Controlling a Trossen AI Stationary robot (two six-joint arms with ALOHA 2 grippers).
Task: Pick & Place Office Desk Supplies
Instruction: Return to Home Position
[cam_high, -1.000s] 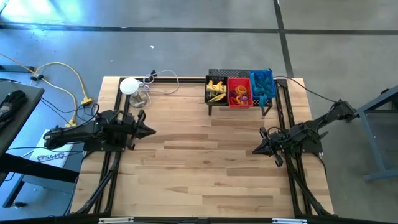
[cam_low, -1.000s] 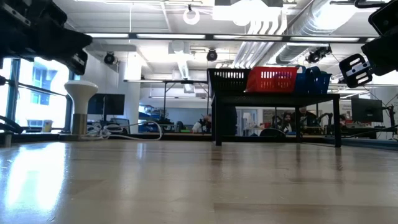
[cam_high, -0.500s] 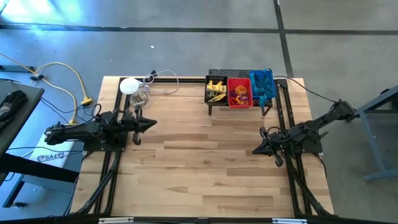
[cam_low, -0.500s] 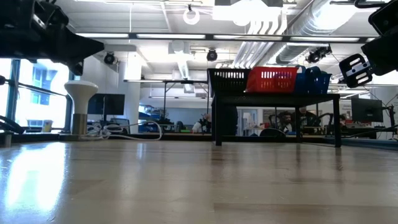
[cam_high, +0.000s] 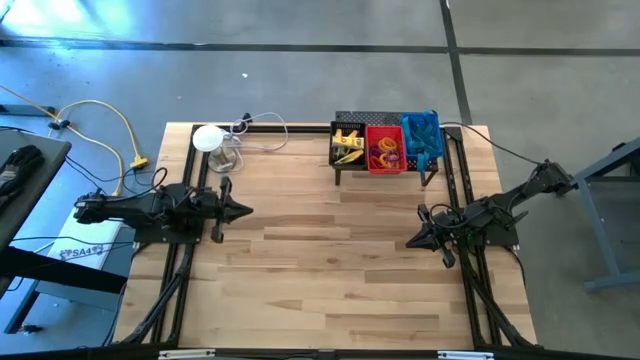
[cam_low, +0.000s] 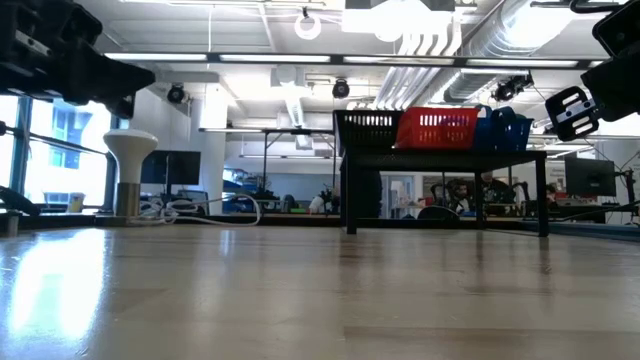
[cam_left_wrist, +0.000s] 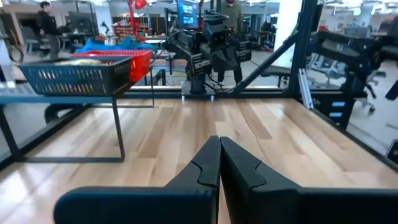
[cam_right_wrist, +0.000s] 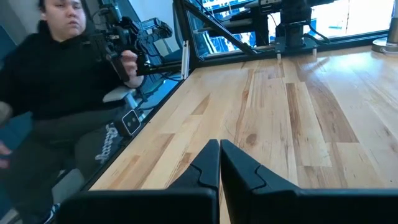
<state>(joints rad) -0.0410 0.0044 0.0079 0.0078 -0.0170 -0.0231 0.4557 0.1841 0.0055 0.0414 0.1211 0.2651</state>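
Worktop: pale wooden plank worktop (cam_high: 320, 270). A black wire-mesh shelf (cam_high: 385, 118) stands on legs at the far edge, toward the right corner.

Three small plastic bins sit side by side on the shelf:
- black mesh bin (cam_high: 347, 126), on the left: holds the yellow-and-black clip-like pieces (cam_high: 348, 150).
- red bin (cam_high: 384, 169), in the middle, touching both neighbours: holds the small coloured rubber rings (cam_high: 386, 152) (purple, orange and yellow can be made out).
- blue bin (cam_high: 436, 135), on the right: contents cannot be made out.

No loose supplies are seen on the bare wood.

Left gripper (cam_high: 243, 210): above the worktop near its left edge, level with the middle of that edge, pointing toward the centre. The left wrist view shows its two dark fingers (cam_left_wrist: 208, 163) pressed together, with nothing between them.

Right gripper (cam_high: 412, 243): above the worktop near its right edge, pointing toward the centre, well apart from the left one. Its fingers (cam_right_wrist: 208, 163) are likewise pressed together and hold nothing.

Other: a white round-topped object on a stem (cam_high: 208, 138), with a coiled cable, stands near the far-left corner. A person in a dark top (cam_right_wrist: 56, 99) sits beyond the near edge.
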